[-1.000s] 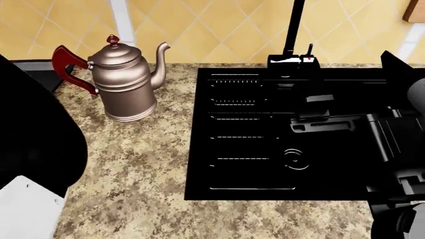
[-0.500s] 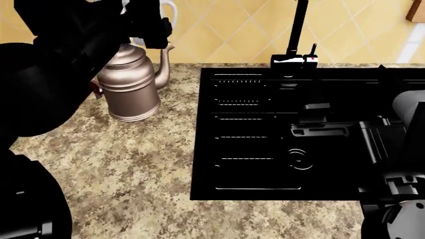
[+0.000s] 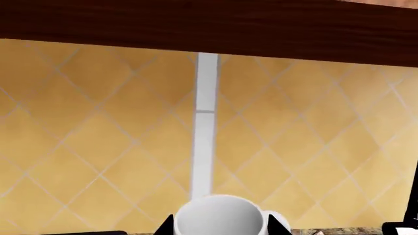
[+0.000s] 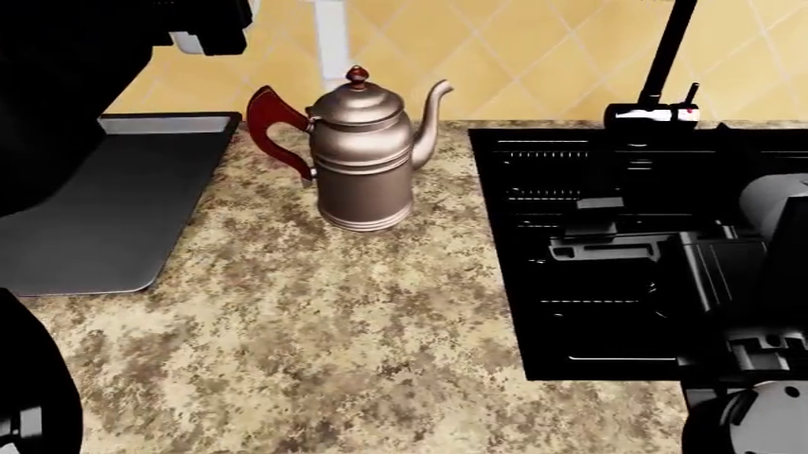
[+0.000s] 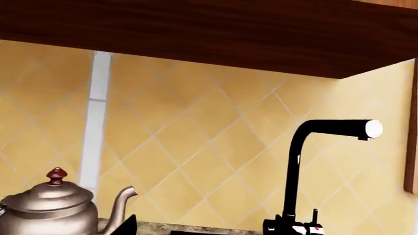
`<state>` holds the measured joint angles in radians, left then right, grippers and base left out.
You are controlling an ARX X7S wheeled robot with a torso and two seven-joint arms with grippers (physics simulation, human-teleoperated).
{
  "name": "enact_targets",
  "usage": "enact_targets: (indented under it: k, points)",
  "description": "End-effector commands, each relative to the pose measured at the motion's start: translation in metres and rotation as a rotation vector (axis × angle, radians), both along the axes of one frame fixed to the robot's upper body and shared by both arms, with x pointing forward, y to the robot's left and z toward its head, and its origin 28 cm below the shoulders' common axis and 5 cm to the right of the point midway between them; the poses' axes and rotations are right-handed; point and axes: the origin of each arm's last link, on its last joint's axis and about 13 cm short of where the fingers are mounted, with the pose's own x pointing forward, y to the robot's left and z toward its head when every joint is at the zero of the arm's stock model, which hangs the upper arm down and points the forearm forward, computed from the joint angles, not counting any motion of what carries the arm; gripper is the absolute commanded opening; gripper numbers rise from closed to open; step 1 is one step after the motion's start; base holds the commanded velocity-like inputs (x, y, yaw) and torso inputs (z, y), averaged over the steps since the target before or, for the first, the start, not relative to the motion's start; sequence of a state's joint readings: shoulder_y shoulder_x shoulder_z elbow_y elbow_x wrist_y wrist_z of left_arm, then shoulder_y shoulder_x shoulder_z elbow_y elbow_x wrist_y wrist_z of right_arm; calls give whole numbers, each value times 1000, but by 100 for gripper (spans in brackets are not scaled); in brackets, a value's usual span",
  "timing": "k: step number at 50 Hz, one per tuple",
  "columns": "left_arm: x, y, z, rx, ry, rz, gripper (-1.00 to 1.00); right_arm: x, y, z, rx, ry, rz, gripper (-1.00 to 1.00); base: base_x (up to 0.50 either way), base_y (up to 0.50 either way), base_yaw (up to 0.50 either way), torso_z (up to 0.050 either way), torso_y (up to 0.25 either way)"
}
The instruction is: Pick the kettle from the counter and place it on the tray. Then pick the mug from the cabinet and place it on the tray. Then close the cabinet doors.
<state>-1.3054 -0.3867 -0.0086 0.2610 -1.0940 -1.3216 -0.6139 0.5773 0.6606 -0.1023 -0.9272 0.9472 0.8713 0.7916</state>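
The kettle (image 4: 360, 161) stands upright on the granite counter (image 4: 328, 322), its red handle toward the tray (image 4: 89, 208) and apart from it; it also shows in the right wrist view as the kettle (image 5: 46, 208). The dark grey tray lies bare at the left. My left gripper (image 3: 222, 227) is shut on the white mug (image 3: 219, 215), held in the air before the tiled wall. In the head view the black left arm (image 4: 76, 57) shows, above the tray. My right gripper (image 5: 202, 230) is open, with nothing in it, over the sink. The cabinet doors are out of view.
A glossy black sink panel (image 4: 606, 170) fills the right side, with a black faucet (image 5: 300, 171) at its back. My right arm (image 4: 707, 274) lies across it. The dark wood underside of the cabinet (image 3: 209, 24) runs above the yellow tiled wall.
The head view has swung left, bringing the tray into sight. My left arm with the mug, in front of the kettle half a second ago, is now higher and further left, above the tray.
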Motion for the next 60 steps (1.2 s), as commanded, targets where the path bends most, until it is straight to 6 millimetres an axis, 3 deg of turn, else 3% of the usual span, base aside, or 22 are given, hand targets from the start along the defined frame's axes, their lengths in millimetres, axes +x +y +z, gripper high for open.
enact_targets:
  k: [1, 41, 48, 60]
  points:
    - [-1, 7, 3, -3, -12, 28, -100, 1, 1, 0, -7, -3, -2, 100, -1, 500, 0, 0, 0]
    - [6, 4, -14, -11, 16, 22, -100, 1, 3, -2, -15, -2, 3, 100, -1, 500, 0, 0, 0]
    - [33, -6, -23, -18, 30, 33, -100, 1, 2, 3, 6, -2, 12, 100, -1, 184, 0, 0, 1]
    - [118, -16, -57, -38, 133, 163, -100, -2, 2, 16, -8, -29, 16, 100, 0, 0, 0, 0, 0]
